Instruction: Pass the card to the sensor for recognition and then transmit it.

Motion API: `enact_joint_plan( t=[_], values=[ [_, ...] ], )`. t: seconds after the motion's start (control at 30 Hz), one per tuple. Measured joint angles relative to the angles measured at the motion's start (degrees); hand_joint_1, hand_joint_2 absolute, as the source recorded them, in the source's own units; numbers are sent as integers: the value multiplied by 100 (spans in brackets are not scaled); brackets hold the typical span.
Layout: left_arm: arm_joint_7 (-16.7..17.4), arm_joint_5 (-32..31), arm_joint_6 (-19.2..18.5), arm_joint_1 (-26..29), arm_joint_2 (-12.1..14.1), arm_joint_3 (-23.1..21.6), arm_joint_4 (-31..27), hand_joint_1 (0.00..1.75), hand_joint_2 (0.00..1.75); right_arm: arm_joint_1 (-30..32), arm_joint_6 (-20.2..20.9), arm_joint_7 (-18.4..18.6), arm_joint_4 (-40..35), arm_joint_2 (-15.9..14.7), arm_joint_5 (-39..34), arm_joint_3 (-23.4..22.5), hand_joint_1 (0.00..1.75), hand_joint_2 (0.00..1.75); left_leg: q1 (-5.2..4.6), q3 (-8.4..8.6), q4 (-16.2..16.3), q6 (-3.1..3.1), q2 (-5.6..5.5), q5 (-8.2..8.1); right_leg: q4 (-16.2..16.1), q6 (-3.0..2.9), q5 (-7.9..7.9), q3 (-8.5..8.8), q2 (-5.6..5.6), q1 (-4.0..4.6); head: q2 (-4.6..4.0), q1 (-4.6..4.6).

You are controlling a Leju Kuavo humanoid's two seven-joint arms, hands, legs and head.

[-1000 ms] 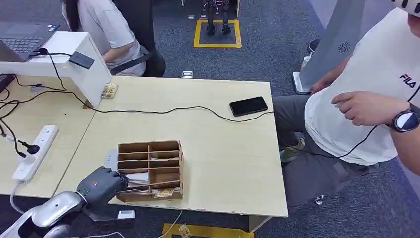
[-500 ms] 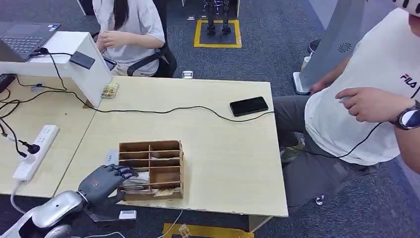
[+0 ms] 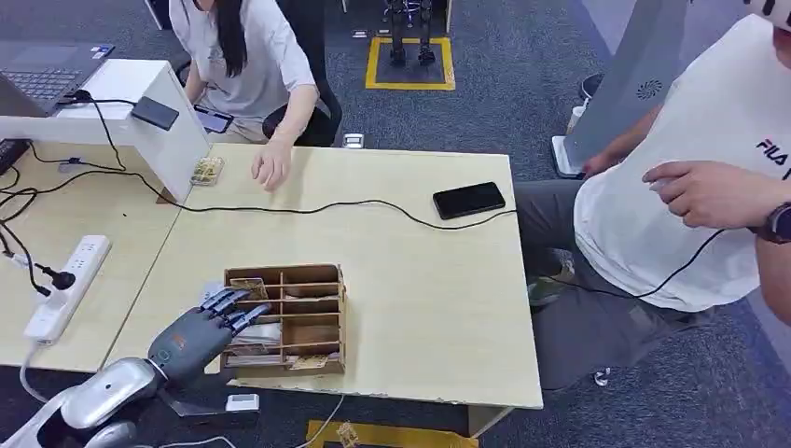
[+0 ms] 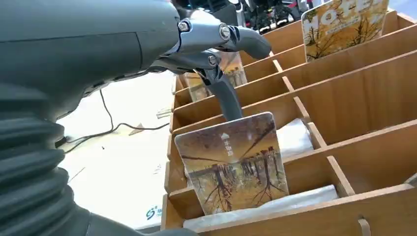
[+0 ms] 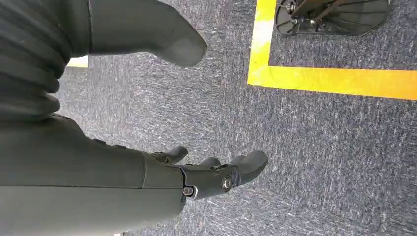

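Reaching over near-left corner of wooden organizer (image 3: 297, 319), left hand (image 3: 198, 334) has fingers spread, grasping nothing; one fingertip (image 4: 235, 109) touches top edge of card (image 4: 234, 162). Card stands upright in front slot. More cards (image 4: 344, 24) upright in farther slots. Right hand (image 5: 216, 174) hangs over grey carpet (image 5: 319, 147) near yellow floor line (image 5: 334, 81), fingers loosely apart, empty. Organizer sits on light wood table (image 3: 429, 280); black cable (image 3: 308, 209), dark phone (image 3: 468, 199) farther back. Power strip (image 3: 65, 285) on adjoining desk. Seated person's hand (image 3: 271, 168) rests on far edge; second person (image 3: 690, 177) at right.
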Motion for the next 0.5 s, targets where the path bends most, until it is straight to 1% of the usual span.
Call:
enact_joint_plan(
  t=[0.17, 0.33, 0.5],
  values=[
    [-4, -11, 31, 3, 0, 0, -33, 0, 175, 0, -7, -9, 0, 0, -13, 0, 0, 175, 0, -1, 0, 0, 0, 0, 0, 0, 0, 0, 0, 0, 0, 0],
    [63, -203, 111, 64, 15, 0, -157, 0, 175, 1, -9, -7, 0, 0, -20, 0, 0, 175, 0, -1, 0, 0, 0, 0, 0, 0, 0, 0, 0, 0, 0, -2],
    [136, -302, 116, 211, 151, 0, -354, 0, 175, 4, -9, 7, 0, 0, -37, -15, 0, 175, 0, -2, 0, 0, 1, 0, 0, 0, 0, -1, 1, 1, 0, 0]
  ],
)
